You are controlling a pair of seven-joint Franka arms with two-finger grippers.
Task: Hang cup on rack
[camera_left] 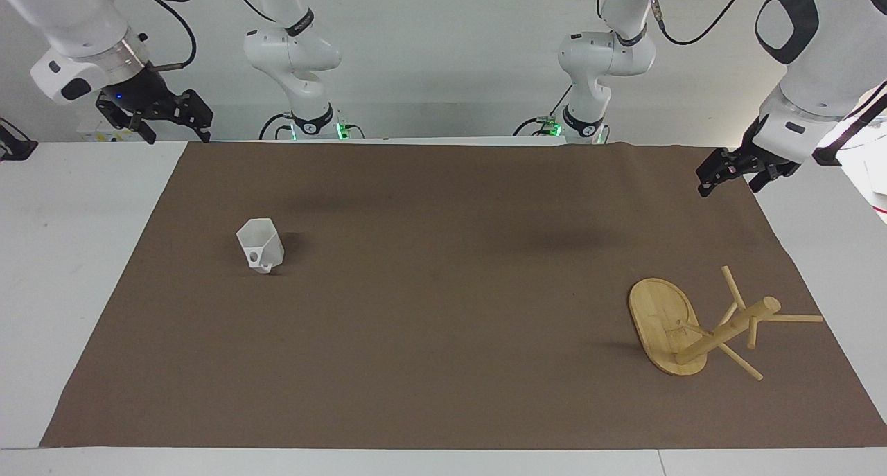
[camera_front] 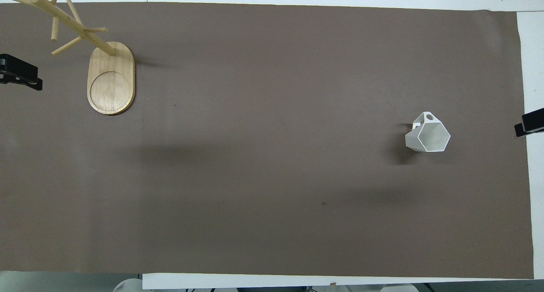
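The white faceted cup (camera_left: pixel 260 246) (camera_front: pixel 429 132) stands upright on the brown mat toward the right arm's end, its handle with the round hole turned away from the robots. The bamboo rack (camera_left: pixel 693 323) (camera_front: pixel 110 77) stands toward the left arm's end, with an oval base, a thick post and thin pegs that carry nothing. My right gripper (camera_left: pixel 179 134) (camera_front: pixel 529 123) hangs open over the mat's edge at its own end, apart from the cup. My left gripper (camera_left: pixel 729 183) (camera_front: pixel 19 73) hangs open over the mat's edge beside the rack, touching nothing.
A brown mat (camera_left: pixel 443 365) covers most of the white table (camera_left: pixel 69 254). Both arm bases (camera_left: pixel 305 67) stand at the table's edge by the wall. Nothing else lies on the mat between the cup and the rack.
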